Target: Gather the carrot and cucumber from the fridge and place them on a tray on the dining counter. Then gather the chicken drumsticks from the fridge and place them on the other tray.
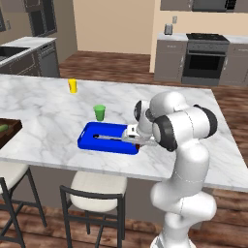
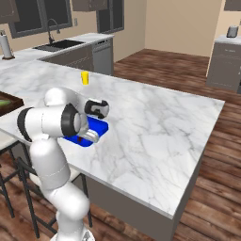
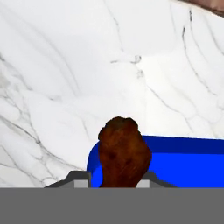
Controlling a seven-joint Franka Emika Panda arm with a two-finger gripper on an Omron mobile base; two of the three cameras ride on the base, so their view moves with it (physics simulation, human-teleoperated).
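My gripper (image 3: pixel 114 180) is shut on a brown chicken drumstick (image 3: pixel 122 153), which stands up between the two fingertips. Below and beyond it lies the corner of the blue tray (image 3: pixel 188 162). From the left base, the hand (image 1: pixel 137 140) hovers over the right end of the blue tray (image 1: pixel 104 140) on the marble dining counter (image 1: pixel 48 111), with a bit of the drumstick (image 1: pixel 139 145) showing under it. A dark wooden tray (image 1: pixel 10 131) sits at the counter's left edge with a green cucumber (image 1: pixel 3 128) on it. The carrot and the fridge are out of view.
A green cup (image 1: pixel 99 112) stands just behind the blue tray and a yellow cup (image 1: pixel 72 85) farther back. Stools (image 1: pixel 97 191) line the counter's near side. The counter's right half (image 2: pixel 160 127) is bare marble.
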